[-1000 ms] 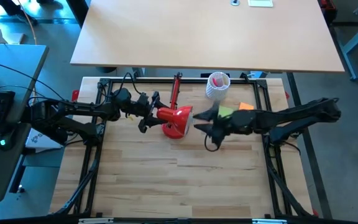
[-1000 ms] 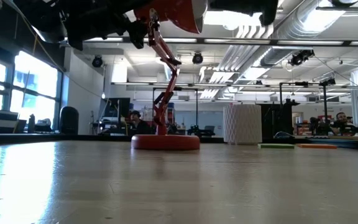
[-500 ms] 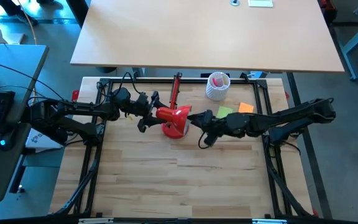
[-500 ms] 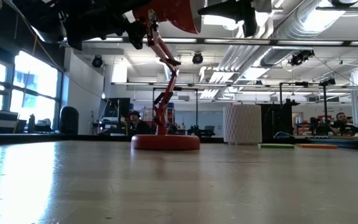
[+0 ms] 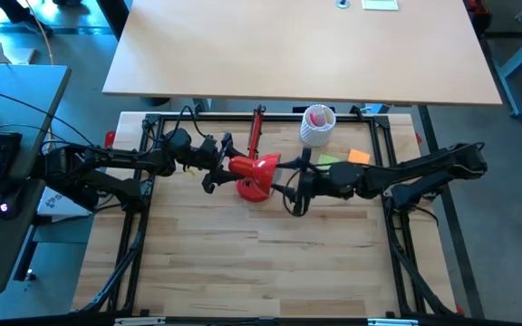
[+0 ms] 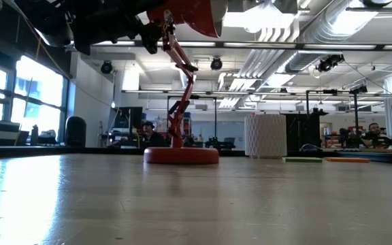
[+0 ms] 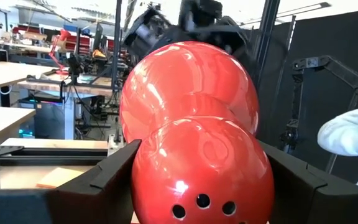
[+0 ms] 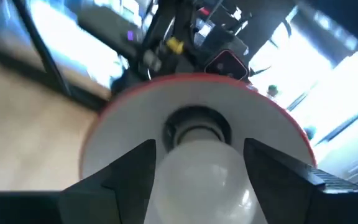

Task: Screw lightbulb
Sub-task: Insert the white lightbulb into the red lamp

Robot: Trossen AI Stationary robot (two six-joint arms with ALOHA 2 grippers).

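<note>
Two end effectors on it: left end effector (image 7: 197,186) clamps the red lamp shade (image 5: 254,172); right end effector (image 8: 197,168), gripping the lightbulb (image 8: 199,177), has just moved in, base meeting socket — threading's next.

My right gripper (image 5: 290,186) fills the mouth of the red lamp shade (image 5: 254,176); my left gripper (image 5: 217,165) blocks its rear. The white perforated cup (image 5: 316,125) stands behind. The near table (image 5: 261,263) lies open.
</note>
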